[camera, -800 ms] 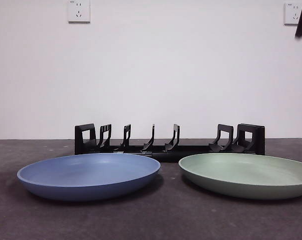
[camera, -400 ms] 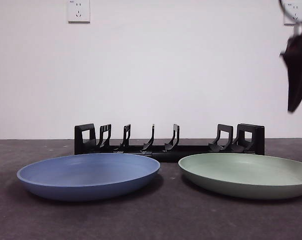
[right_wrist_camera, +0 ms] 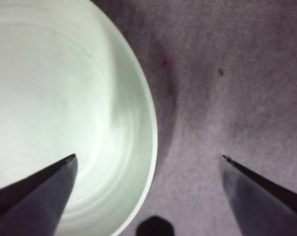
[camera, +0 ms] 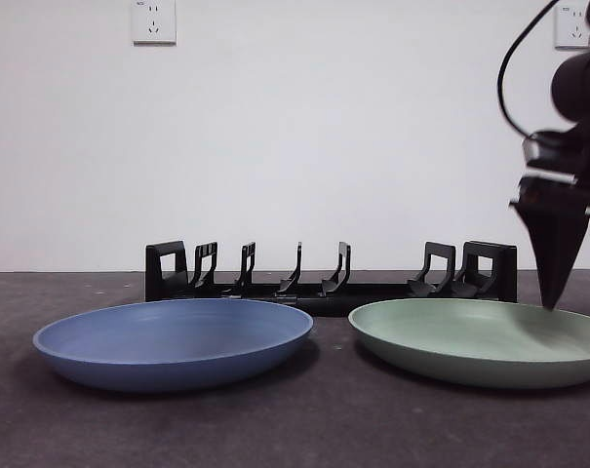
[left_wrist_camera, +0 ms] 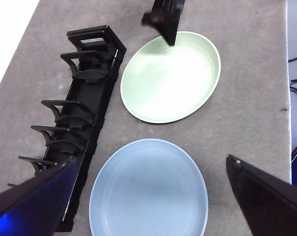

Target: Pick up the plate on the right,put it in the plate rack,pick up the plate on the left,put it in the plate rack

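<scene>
A green plate (camera: 480, 336) lies on the right of the table and a blue plate (camera: 173, 339) on the left, both flat. Behind them stands the black plate rack (camera: 329, 273), with nothing in it. My right gripper (camera: 553, 302) hangs just above the green plate's right rim; in its wrist view the gripper (right_wrist_camera: 148, 157) is open, one jaw over the green plate (right_wrist_camera: 65, 113) and one over the bare table. My left gripper (left_wrist_camera: 150, 160) is open and high up, looking down on the blue plate (left_wrist_camera: 148, 189), the green plate (left_wrist_camera: 170, 76) and the rack (left_wrist_camera: 77, 113).
The table top (camera: 324, 429) is dark grey, with a white wall behind and wall sockets (camera: 154, 21) high up. The table's edge (left_wrist_camera: 289, 98) runs along the front, clear of both plates, with cables beyond it.
My right arm has come down from the top right corner to just above the green plate's right rim. The plates and the rack have not moved.
</scene>
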Robot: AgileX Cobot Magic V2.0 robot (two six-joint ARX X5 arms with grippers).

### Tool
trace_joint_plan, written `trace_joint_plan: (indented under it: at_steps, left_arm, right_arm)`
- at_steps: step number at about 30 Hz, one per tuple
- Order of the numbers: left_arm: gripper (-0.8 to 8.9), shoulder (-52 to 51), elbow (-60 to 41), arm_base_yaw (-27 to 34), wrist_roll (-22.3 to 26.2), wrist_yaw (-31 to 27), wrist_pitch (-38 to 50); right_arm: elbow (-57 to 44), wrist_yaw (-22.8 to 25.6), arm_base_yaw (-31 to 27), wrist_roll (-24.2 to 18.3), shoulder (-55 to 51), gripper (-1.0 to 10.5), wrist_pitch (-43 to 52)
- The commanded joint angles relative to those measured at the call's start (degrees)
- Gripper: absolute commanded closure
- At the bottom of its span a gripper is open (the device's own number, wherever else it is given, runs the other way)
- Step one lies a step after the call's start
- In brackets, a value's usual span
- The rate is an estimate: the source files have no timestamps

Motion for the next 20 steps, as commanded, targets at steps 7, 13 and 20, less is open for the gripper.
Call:
trace_joint_plan:
  at_steps: [7,13,20]
  left_arm:
    - [1.4,0.1,0.1,-0.2,0.5,-0.2,0.6]
    - [1.4,0.2,0.1,-0.2,0.5,-0.2,0.6]
    - [1.4,0.8,0.1,-0.8,1.8,-0.2,0.6]
  right_arm:
    - [0.0,0.3,0.1,0.6,4.3,6.8,1.5]
    - [-0.1,0.1,0.1,0.6,4.9,8.3,3.0]
    - [-0.1,0.1,0.1,0.6,4.9,9.6,4.3]
